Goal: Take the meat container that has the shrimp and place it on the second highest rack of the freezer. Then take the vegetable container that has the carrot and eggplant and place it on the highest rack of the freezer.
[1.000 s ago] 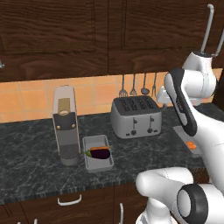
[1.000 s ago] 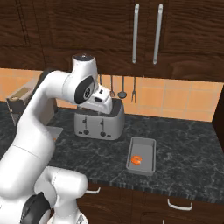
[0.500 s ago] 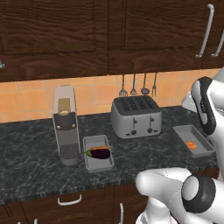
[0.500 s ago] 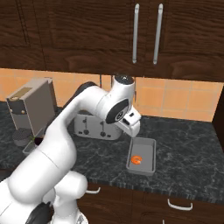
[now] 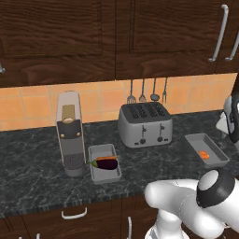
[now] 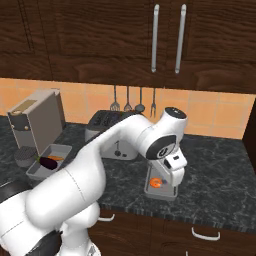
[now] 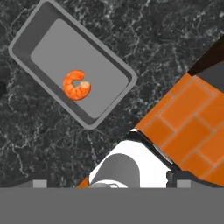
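- Two grey containers sit on the dark marble counter [image 5: 28, 154], well apart, with the toaster [image 5: 144, 123] behind and between them.
- Nearest the base: the meat container [image 7: 72, 70] lies close to the counter's front edge, and the shrimp [image 7: 77, 85] rests near its middle. In the right base view the gripper [image 6: 167, 172] hangs over this tray, above its rim and not touching it.
- Finger state: spread wide, with nothing between them. This suits a descent onto one tray wall.
- Judgement: the current step is the approach to the meat container; no grasp has been made.
- Clearance: bare counter surrounds the tray on all sides, so either long wall appears reachable. The short distance to the front edge leaves little margin for a sideways push.
- Further left: the vegetable container [image 5: 104, 162] holds the eggplant [image 5: 106, 163] and the carrot [image 5: 106, 158], side by side. It stands just beside the coffee machine [image 5: 70, 133], which limits access from that side.
- Farthest: utensils [image 5: 147, 91] hang on the orange tiled wall below the dark cabinets [image 5: 116, 37].
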Tool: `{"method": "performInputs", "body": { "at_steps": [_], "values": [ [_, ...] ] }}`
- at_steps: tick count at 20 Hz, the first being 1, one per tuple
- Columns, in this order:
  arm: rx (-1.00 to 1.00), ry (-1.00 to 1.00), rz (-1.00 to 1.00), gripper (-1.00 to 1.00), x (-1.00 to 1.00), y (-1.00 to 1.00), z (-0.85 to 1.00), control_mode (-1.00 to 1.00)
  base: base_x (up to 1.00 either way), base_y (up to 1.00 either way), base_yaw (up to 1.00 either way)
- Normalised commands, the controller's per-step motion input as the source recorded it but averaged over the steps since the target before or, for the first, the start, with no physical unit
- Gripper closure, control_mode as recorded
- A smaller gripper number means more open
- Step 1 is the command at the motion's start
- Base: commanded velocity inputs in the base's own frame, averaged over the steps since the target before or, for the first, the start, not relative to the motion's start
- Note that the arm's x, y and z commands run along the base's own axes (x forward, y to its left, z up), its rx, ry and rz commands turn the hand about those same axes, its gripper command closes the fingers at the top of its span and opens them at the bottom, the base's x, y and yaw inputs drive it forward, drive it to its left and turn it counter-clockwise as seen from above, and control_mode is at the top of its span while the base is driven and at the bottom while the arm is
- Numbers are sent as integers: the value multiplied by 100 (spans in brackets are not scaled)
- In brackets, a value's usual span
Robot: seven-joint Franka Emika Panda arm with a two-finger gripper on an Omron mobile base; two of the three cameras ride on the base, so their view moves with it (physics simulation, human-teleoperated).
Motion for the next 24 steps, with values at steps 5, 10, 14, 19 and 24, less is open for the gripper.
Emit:
{"method": "performInputs", "body": {
  "at_steps": [5,10,14,19,24],
  "values": [
    [0,10,-18,-100,-4,-12,-23,-100,0,0,0],
    [-1,2,-14,-100,23,0,-31,-100,0,0,0],
    [-3,0,-10,-100,22,0,-40,-100,0,0,0],
    [-4,0,-3,-100,12,6,-46,-100,0,0,0],
    [-2,0,-2,-100,5,0,-50,-100,0,0,0]
  ]
}}
